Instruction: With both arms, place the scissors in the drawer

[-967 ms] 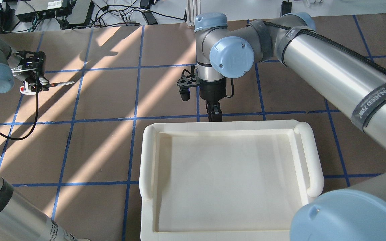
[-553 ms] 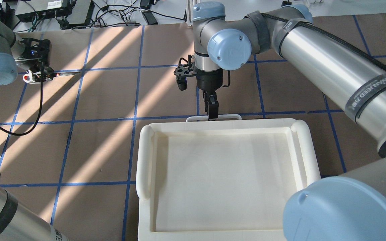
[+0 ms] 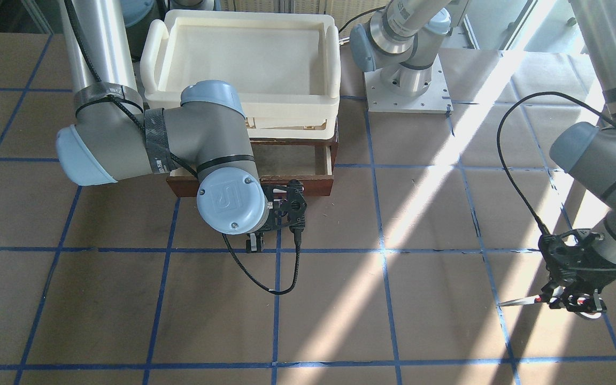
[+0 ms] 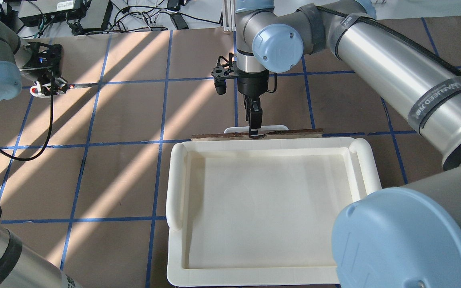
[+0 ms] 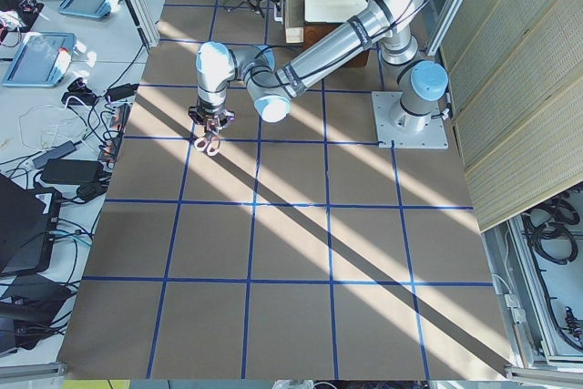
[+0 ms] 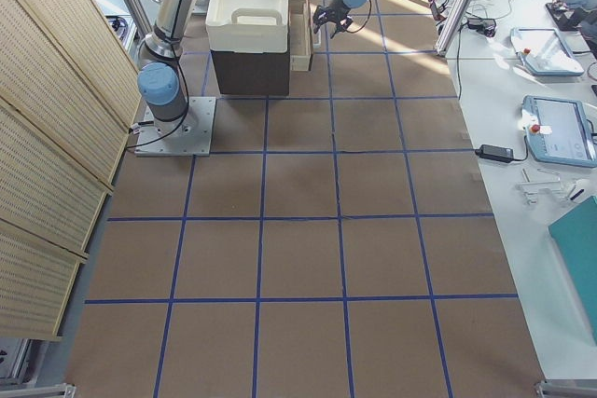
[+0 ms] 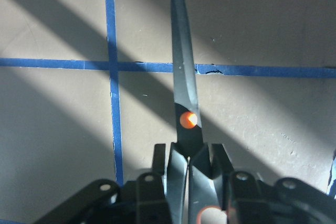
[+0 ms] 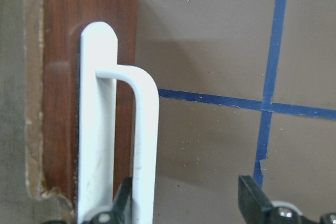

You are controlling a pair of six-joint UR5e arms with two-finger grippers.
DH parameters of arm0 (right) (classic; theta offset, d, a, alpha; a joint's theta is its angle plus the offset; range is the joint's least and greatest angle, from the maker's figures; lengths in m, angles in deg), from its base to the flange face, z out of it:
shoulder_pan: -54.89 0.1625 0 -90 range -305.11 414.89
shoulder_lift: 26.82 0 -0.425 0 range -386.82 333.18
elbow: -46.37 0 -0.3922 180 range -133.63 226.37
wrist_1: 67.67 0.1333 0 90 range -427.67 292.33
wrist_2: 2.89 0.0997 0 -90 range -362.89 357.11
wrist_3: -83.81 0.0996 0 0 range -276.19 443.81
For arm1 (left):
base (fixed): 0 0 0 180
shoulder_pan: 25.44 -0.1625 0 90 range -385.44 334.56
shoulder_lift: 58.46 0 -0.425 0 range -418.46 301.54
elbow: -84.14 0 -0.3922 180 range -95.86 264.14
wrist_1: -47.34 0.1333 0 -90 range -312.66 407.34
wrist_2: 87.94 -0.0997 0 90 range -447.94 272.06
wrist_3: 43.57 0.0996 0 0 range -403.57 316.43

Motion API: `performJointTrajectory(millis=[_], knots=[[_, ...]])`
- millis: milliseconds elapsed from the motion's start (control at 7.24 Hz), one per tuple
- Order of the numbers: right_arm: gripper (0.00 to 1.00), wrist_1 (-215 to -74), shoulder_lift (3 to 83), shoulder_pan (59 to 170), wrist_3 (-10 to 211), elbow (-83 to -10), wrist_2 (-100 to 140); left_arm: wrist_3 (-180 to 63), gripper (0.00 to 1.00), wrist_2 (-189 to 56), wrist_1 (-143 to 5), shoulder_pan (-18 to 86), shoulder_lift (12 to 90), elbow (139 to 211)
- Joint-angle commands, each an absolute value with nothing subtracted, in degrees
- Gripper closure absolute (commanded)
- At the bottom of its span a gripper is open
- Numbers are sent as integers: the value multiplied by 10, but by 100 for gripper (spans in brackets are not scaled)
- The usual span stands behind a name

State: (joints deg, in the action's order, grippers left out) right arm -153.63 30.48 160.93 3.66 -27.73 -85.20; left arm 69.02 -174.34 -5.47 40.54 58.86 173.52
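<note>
- The right claw [image 8: 186, 199] is at the drawer's white bar handle [image 8: 146, 145]. Its jaws stand apart: one finger sits in the gap behind the bar, the other well clear on the outer side (a hook, not a pinch).
- The drawer [image 3: 313, 186], dark reddish-brown, is part-way out from under a cream tray [image 4: 176, 180]. A strip of its pale interior shows.
- The step in hand looks to be drawing the drawer open. To do it well, pull straight along the drawer's run and level with the tabletop [image 4: 126, 116]. Hook near the bar's middle so the drawer does not skew, and stop once the opening is long enough for the scissors.
- The right arm [image 4: 394, 76] reaches out over the tray, wrist turned down at a slant, claw above the handle.
- The scissors [image 7: 182, 87] are clamped in the left claw [image 7: 190, 163] just behind the pivot. The blades are closed and level above the tabletop, well apart from the drawer.
- The left arm [image 3: 597, 160] is bent low at the table's far left side.
</note>
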Motion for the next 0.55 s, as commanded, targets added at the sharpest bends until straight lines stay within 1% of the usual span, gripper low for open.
performJointTrajectory(millis=[0, 415], knots=[[29, -1545, 293, 1608, 36, -261, -853, 690, 100, -1741, -55, 407, 588, 1735], [31, -1569, 279, 1605, 36, -244, -855, 690, 100, -1741, -55, 407, 589, 1735]])
